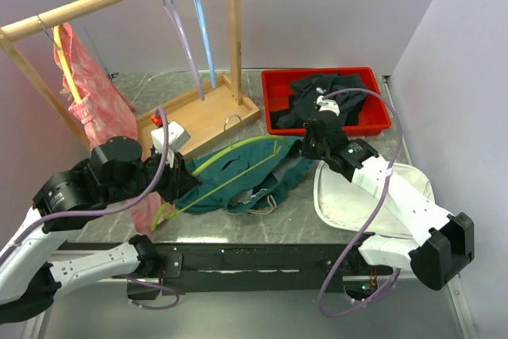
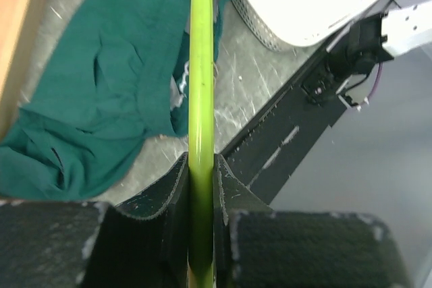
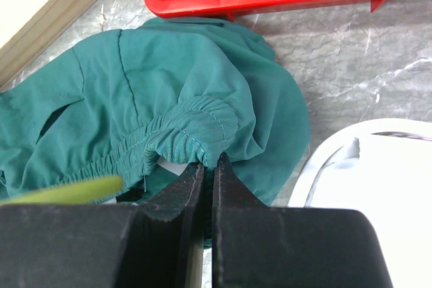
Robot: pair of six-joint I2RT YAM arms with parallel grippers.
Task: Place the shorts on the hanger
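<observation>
Bench (image 1: 238,224): grey marble-look top.
Shorts (image 1: 246,172): heaped at centre, the lime-green hanger (image 2: 201,65) running over them.
Left claw (image 2: 201,187), at 9 o'clock: clamped on the hanger's bar.
Right claw (image 3: 208,173), at 3 o'clock: pinched together on the elastic waistband.
Risk: the thin pinch may let the waistband slip; the hanger may twist in its grip and snag the fabric.
Legible writing: none.
</observation>
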